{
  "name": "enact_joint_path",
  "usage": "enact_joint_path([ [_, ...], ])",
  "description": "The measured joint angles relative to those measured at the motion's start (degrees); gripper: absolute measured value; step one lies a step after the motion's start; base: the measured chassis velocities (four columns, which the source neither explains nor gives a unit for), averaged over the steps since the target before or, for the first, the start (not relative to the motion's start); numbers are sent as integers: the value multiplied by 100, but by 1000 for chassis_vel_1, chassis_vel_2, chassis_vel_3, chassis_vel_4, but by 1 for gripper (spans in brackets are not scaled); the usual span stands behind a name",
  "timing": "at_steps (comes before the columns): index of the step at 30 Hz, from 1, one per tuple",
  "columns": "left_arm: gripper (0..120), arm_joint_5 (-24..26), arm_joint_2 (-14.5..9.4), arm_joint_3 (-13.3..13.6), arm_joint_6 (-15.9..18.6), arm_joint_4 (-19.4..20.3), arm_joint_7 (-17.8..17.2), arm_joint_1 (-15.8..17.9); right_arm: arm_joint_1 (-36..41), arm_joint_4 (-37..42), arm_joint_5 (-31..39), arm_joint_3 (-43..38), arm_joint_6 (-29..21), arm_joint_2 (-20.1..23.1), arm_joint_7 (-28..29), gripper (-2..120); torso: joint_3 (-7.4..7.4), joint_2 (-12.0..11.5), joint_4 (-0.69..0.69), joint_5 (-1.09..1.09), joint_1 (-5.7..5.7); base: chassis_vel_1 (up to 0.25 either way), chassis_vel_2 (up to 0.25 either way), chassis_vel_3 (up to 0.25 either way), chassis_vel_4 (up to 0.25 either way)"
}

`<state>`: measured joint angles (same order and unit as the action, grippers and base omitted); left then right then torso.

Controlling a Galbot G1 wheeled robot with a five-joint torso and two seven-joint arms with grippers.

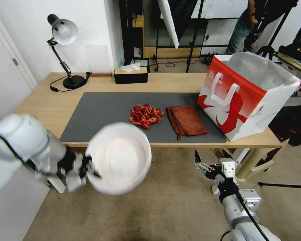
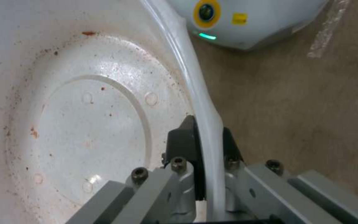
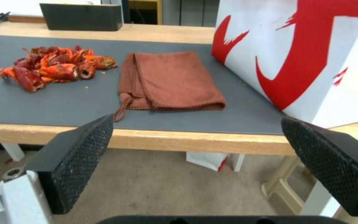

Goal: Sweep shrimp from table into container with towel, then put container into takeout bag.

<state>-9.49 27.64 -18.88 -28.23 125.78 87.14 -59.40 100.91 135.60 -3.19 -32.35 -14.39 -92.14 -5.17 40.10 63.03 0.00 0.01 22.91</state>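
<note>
Below, left claw (image 2: 206, 146) pinching round white container (image 1: 118, 157) rim; right claw (image 3: 195, 161), textured pads apart.

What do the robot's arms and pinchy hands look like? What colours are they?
The arms are smooth, rounded and white. The right arm has grey metal blocks, a thin black cable running along it and a small label. The left end effector is black and silver with visible screws. The right end effector has two wide black fingers with bumpy, dotted rubber pads.
</note>
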Motion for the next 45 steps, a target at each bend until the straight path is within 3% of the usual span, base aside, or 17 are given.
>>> enact_joint_path([
  [5, 0, -582, 309, 388, -56, -229, 44, -127, 32, 110, 12, -10, -8, 0, 5, 100, 1, 0, 0, 0, 0, 0, 0, 0, 0],
  [9, 0, -725, 557, 566, -42, -585, 46, -80, 52, 139, 14, -10, -10, 0, 7, 100, 1, 0, -1, 0, 1, 0, 0, 0, 0],
  [13, 0, -700, 646, 707, 59, -758, 46, -52, 70, 149, 21, -11, -10, 0, 10, 100, 1, 0, 1, 0, 0, 0, 0, 0, 0],
  [16, 0, -740, 928, 995, 92, -1160, 34, 95, 80, 158, 40, -18, -26, 0, 16, 100, 1, 0, 1, 0, 0, 0, 0, 0, 0],
  [20, 0, -788, 1146, 1153, 93, -1513, -76, 221, 71, 158, 40, -16, -35, 0, 25, 100, 1, 0, 0, 0, 1, 0, 0, 0, 0],
  [23, 0, -918, 1408, 1306, 39, -1992, -358, 325, 56, 160, 63, -10, -37, 0, 24, 100, 1, 0, 1, 0, 1, 0, 0, 0, 0],
  [30, 0, -1031, 1643, 1642, 44, -2394, -757, 625, -133, 137, 222, -35, 34, 130, -59, 100, 1, 0, 0, 0, 1, 0, 0, 0, 0],
  [32, 0, -1099, 1744, 1762, 36, -2558, -864, 807, -338, 13, 282, -76, 262, 254, -228, 100, 1, 0, 0, 0, 1, 0, 0, 0, 0],
  [37, 0, -1186, 1797, 1857, 8, -2686, -997, 966, -564, -121, 382, -95, 369, 365, -335, 100, 1, -1, 0, 0, 1, 0, 0, 0, 0],
  [39, 0, -1262, 1819, 1948, -8, -2777, -1170, 1134, -862, -321, 633, -82, 395, 534, -354, 100, 1, -1, 0, 0, 1, 0, 0, 0, 0],
  [45, 0, -1322, 1876, 2023, -16, -2939, -1251, 1333, -1354, -854, 1014, -6, 465, 926, -372, 100, 2, -1, 0, 0, 2, 0, 0, 0, 0],
])
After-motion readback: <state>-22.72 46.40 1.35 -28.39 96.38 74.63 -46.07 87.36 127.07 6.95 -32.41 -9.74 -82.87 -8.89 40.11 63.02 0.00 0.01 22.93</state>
